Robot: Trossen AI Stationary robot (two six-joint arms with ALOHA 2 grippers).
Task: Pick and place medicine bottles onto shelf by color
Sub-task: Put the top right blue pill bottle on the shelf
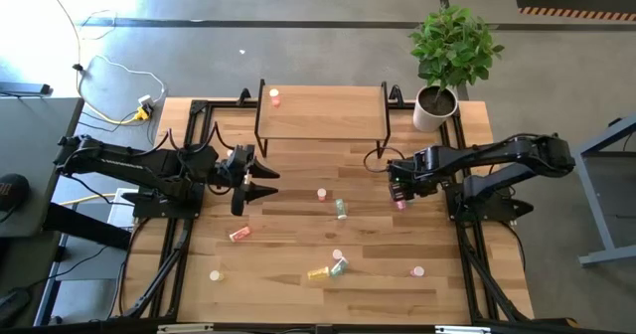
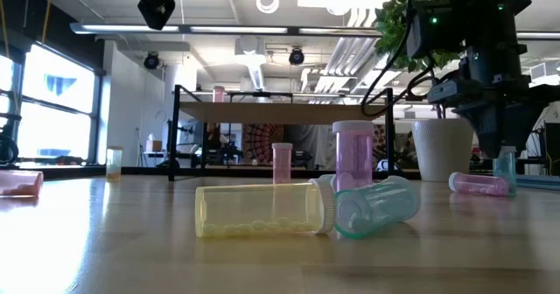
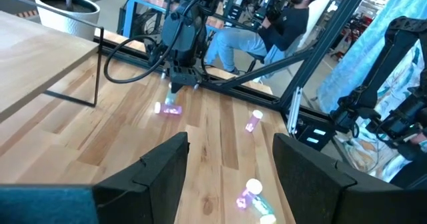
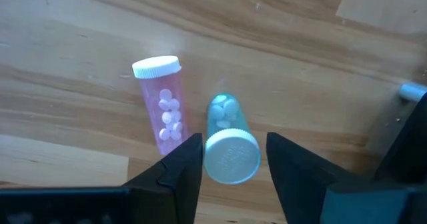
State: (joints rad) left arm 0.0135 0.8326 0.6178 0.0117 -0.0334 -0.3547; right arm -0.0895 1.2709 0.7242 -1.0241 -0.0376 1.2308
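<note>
The high view is evenly and brightly lit, with soft, short shadows under the shelf [image 1: 320,112] and both arms. In the low view, ceiling lamps and a window at the left backlight the scene, turning the arms into dark silhouettes and laying glare on the tabletop [image 2: 105,233]. The nearest 2 bottles are sharp, the room behind soft. Both wrist views show dark fingers [image 3: 160,167].
</note>
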